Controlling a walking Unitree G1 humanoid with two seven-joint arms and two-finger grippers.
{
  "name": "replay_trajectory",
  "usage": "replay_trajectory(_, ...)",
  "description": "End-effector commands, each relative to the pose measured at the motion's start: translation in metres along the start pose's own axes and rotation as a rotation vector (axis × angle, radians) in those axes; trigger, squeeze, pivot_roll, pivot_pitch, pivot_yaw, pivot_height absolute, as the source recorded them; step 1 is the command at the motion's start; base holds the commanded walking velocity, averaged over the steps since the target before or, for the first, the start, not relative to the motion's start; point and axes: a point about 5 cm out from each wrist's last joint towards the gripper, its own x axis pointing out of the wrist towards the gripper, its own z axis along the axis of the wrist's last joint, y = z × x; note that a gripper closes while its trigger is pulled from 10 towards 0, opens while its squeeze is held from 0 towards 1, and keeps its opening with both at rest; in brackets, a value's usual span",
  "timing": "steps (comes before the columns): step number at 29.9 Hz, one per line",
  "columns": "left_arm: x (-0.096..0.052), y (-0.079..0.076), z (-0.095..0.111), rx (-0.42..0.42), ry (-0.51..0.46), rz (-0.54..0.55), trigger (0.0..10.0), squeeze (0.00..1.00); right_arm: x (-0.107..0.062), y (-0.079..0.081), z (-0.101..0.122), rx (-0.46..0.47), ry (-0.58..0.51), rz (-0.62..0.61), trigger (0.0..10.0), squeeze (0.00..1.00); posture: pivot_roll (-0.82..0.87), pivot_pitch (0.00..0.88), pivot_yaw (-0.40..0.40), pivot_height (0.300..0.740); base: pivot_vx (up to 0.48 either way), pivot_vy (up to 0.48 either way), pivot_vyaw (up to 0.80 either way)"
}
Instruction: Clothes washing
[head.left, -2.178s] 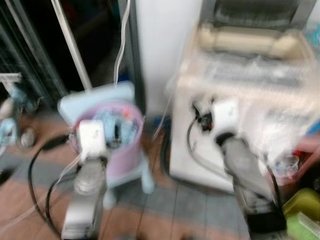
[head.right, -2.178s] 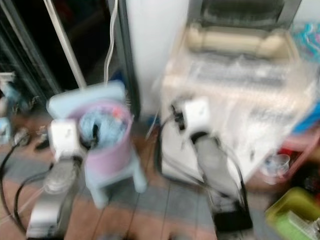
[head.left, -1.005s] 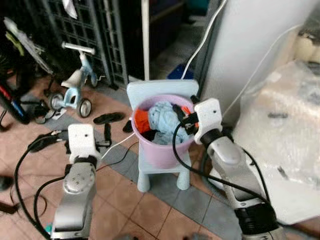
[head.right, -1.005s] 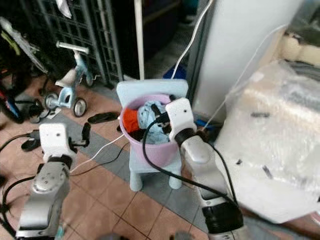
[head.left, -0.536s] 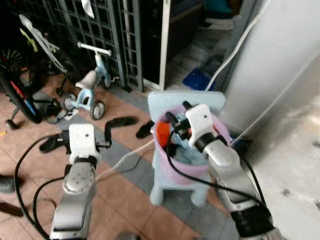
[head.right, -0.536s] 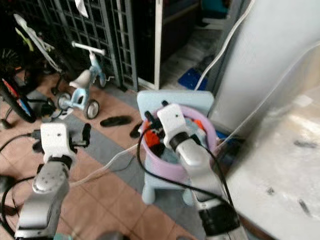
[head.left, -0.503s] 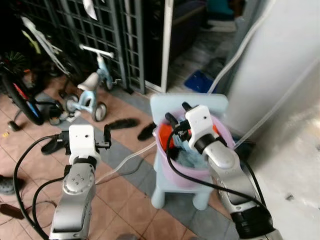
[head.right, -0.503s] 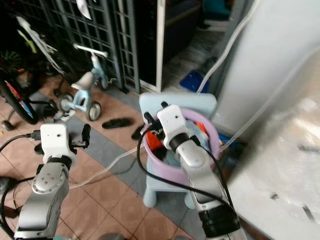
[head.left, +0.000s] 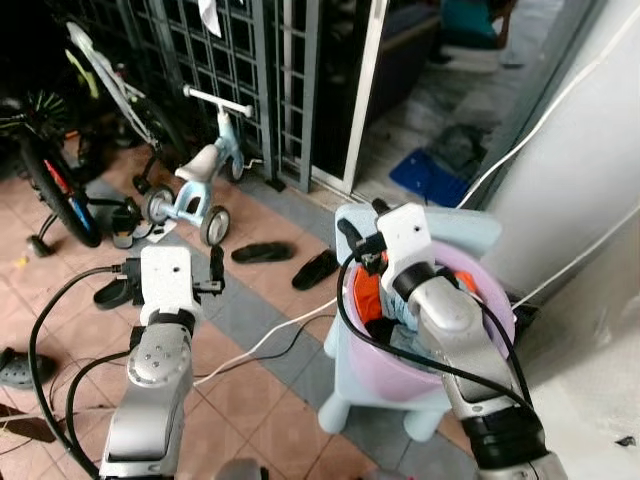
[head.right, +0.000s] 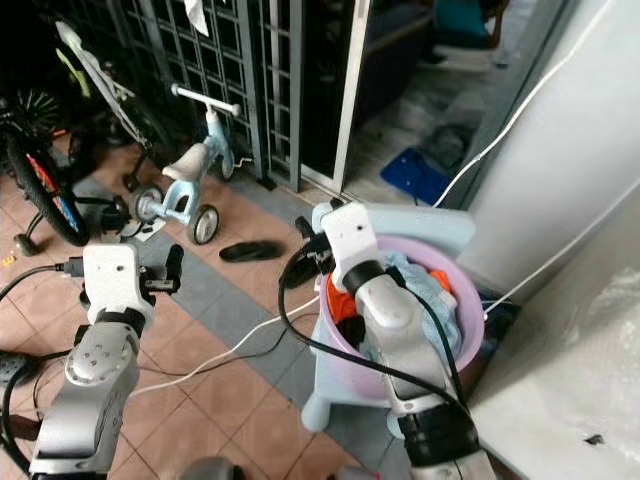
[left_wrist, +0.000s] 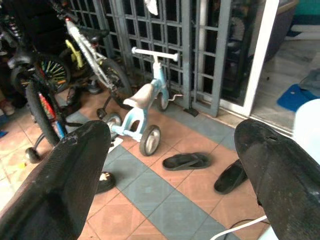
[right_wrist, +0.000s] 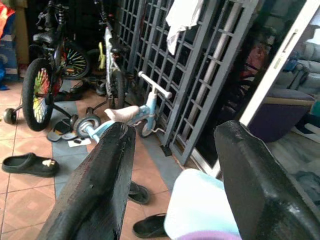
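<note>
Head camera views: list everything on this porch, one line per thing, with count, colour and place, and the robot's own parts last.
Tub: one, pink, on the stool.
Stool: one, light blue, on the tiled floor by the white wall.
Clothes: a heap, orange and light blue, inside the tub.
Balance bike: one, light blue, by the metal grille.
Sandals: two, black, on the floor near the stool.
Bicycles: two, one black and one white, far left by the grille.
Mat: one, blue, beyond the doorway.
Left gripper: jaws open, raised over the floor.
Right gripper: jaws open, above the tub's far rim.
</note>
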Motion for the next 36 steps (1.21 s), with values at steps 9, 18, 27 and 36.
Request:
replay_trajectory(9, 0.0, -0.005, 0.003, -0.005, -0.01, -0.014, 10.0, 0.0, -0.003, -0.007, -0.004, 0.006, 0.024, -0.023, 10.0, 0.0, -0.03, 0.0, 0.0, 0.74, 0.0, -0.472, 0.0)
replay_trajectory(18, 0.0, -0.003, 0.004, -0.003, -0.023, 0.021, 10.0, 0.0, -0.007, -0.003, -0.012, 0.017, 0.033, 0.018, 10.0, 0.0, -0.03, 0.0, 0.0, 0.74, 0.0, -0.23, 0.0)
replay_trajectory(27, 0.0, 0.003, 0.003, -0.017, -0.017, 0.041, 10.0, 0.0, -0.011, 0.004, -0.019, 0.036, 0.054, 0.039, 10.0, 0.0, -0.03, 0.0, 0.001, 0.74, 0.0, 0.0, 0.0)
replay_trajectory(36, -0.001, 0.002, 0.002, -0.026, -0.014, 0.037, 10.0, 0.0, -0.011, 0.002, -0.022, 0.021, 0.062, 0.045, 10.0, 0.0, -0.03, 0.0, -0.002, 0.74, 0.0, 0.0, 0.0)
